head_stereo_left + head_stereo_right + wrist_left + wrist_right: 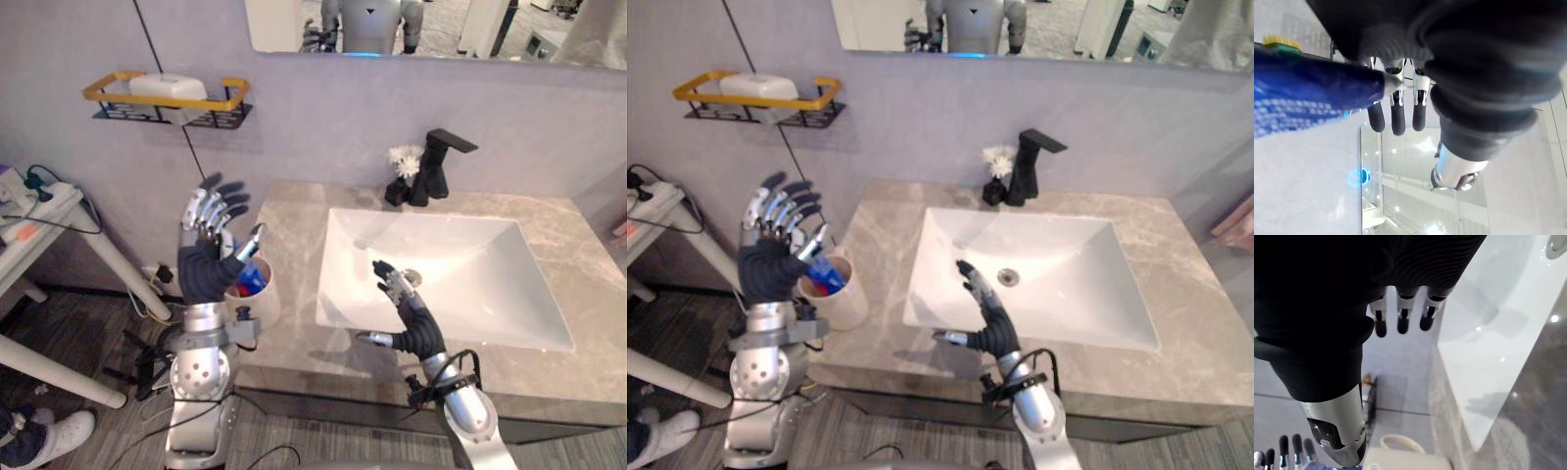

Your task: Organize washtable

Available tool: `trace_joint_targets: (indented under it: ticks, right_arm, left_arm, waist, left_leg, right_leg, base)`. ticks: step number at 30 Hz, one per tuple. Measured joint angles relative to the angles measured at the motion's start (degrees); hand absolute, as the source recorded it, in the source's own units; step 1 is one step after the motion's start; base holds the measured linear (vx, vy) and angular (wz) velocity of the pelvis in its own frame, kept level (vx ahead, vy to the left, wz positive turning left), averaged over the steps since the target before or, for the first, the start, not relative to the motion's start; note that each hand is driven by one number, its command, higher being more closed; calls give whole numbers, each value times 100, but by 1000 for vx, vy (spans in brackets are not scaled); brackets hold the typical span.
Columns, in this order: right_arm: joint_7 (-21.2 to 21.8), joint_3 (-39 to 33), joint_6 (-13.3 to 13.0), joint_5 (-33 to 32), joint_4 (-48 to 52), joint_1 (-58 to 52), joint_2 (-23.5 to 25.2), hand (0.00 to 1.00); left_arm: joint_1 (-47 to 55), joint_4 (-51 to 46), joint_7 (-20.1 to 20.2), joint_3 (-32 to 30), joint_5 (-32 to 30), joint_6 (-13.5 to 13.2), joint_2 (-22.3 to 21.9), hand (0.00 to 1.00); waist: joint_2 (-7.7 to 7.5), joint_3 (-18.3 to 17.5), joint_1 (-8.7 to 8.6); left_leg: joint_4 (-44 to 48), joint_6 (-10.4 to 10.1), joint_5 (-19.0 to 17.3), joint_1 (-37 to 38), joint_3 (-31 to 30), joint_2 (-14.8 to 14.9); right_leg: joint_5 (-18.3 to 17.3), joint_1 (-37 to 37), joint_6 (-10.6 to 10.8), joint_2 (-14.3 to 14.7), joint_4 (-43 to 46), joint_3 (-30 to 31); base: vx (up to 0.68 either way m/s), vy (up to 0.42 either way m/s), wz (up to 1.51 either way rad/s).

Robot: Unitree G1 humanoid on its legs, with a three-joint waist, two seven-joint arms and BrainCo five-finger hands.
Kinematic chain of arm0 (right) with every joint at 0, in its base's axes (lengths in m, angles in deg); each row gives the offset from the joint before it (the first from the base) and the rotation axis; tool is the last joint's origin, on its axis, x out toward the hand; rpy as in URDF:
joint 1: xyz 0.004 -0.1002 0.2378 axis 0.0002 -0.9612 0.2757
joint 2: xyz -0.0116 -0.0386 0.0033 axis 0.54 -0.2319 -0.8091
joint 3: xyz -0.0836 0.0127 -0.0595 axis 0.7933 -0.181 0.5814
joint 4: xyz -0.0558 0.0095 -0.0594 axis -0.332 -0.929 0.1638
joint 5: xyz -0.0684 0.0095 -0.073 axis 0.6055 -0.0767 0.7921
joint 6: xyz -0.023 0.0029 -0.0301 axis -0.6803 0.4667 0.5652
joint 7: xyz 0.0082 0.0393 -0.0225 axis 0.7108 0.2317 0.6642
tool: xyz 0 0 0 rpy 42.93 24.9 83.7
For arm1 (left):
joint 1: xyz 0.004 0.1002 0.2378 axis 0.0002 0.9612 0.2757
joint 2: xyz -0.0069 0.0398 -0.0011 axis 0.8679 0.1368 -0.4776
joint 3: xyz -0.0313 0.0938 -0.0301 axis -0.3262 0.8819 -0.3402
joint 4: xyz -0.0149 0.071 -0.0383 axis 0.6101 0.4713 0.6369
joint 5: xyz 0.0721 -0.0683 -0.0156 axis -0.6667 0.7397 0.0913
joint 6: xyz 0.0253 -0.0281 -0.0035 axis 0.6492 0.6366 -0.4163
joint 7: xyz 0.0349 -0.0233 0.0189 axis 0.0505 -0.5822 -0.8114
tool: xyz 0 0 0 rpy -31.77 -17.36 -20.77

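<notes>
Loosely spread-fingered, left hand (207, 253) hovers above counter-edge cup (265, 297), right hand (413, 319) over basin rim (509, 339).

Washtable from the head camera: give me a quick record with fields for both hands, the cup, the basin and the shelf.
Left hand: open, fingers partly bent, raised over the cup
Right hand: open, over the basin's front edge
Cup: cream, at the countertop's left edge, blue item inside
Basin: white, rectangular, set in grey countertop
Faucet: black, behind basin, white flower beside it
Wall shelf: yellow rail, white block on it
</notes>
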Motion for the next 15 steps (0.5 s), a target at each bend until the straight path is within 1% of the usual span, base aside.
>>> trace_joint_targets:
  ticks: [7,15]
  right_arm:
    - [-26,-1,25,0,-13,8,57,0]
    - [-76,-17,25,0,-13,15,74,0]
  left_arm:
    - [-8,163,2,150,104,16,1,0]
    - [-101,173,-16,94,148,25,13,0]
  waist:
    - [-9,-4,1]
    - [-8,-4,1]
  left_leg:
    - [0,0,0,-1,7,0]
    - [1,-1,0,-1,11,0]
  right_leg:
    - [0,-4,0,0,0,5]
    - [0,-5,0,-1,0,6]
  base:
    - [-5,-2,0]
    - [0,0,0]
